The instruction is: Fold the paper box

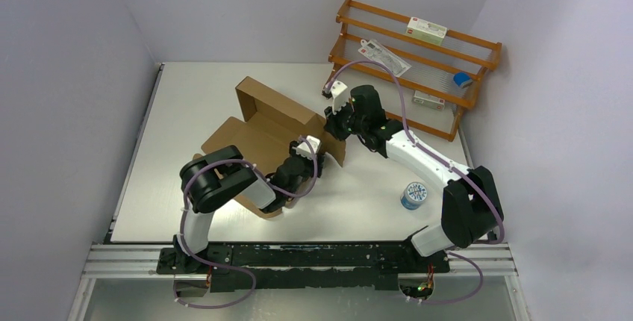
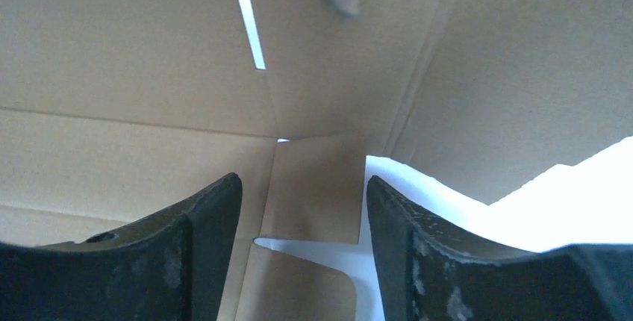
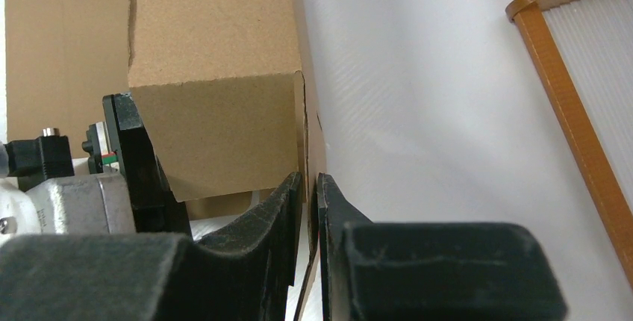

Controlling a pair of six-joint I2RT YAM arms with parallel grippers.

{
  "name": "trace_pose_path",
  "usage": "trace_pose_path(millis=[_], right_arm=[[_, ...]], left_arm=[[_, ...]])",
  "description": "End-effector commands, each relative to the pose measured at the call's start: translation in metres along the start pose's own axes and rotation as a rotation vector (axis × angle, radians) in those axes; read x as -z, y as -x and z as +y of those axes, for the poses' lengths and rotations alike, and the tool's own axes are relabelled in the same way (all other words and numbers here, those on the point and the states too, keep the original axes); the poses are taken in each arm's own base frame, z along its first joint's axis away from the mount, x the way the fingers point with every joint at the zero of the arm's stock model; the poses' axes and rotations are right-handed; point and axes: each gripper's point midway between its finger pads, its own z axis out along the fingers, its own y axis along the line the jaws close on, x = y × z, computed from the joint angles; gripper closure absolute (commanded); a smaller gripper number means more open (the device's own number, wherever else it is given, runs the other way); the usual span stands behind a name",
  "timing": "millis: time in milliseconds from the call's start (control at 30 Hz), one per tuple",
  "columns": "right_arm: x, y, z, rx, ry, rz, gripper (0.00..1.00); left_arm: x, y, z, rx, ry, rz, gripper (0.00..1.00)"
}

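The paper box (image 1: 261, 131) is a brown cardboard sheet partly folded up in the middle of the table, with its back wall standing. My left gripper (image 1: 308, 145) is open and empty, low over the inside of the box. The left wrist view shows its gripper (image 2: 302, 187) with jaws wide apart above the box panels (image 2: 134, 75) and a small rounded tab. My right gripper (image 1: 334, 125) is shut on the box's right side flap. In the right wrist view the gripper (image 3: 310, 183) pinches the thin cardboard edge of the box (image 3: 216, 127) and holds the flap upright.
An orange wooden rack (image 1: 418, 60) stands at the back right with small white cartons and a blue item on it; it also shows in the right wrist view (image 3: 567, 112). A round blue-and-white tin (image 1: 414, 195) sits on the table near the right arm. Walls close in both sides.
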Motion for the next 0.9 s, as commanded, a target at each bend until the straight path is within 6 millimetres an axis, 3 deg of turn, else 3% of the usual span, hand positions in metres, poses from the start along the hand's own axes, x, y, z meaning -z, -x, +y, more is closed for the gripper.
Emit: trace_pose_path(millis=[0, 167, 367, 600, 767, 867], right_arm=[[0.003, 0.005, 0.005, 0.020, 0.021, -0.015, 0.82], [0.004, 0.005, 0.004, 0.021, 0.017, -0.015, 0.82], [0.004, 0.004, 0.007, 0.018, 0.030, -0.015, 0.82], [0.006, 0.004, 0.007, 0.024, 0.026, -0.020, 0.82], [0.004, 0.000, 0.009, 0.028, 0.029, -0.006, 0.82], [0.001, -0.003, 0.008, 0.035, 0.020, 0.011, 0.83]], left_arm=[[-0.003, -0.002, 0.005, 0.059, 0.041, 0.003, 0.35], [0.004, -0.003, -0.014, 0.030, -0.085, 0.001, 0.30], [0.000, -0.019, -0.004, 0.014, -0.018, 0.049, 0.24], [-0.007, -0.015, 0.014, 0.070, 0.091, 0.061, 0.32], [0.002, 0.007, 0.022, 0.171, 0.087, 0.001, 0.37], [-0.003, 0.005, 0.028, 0.229, 0.093, 0.041, 0.39]])
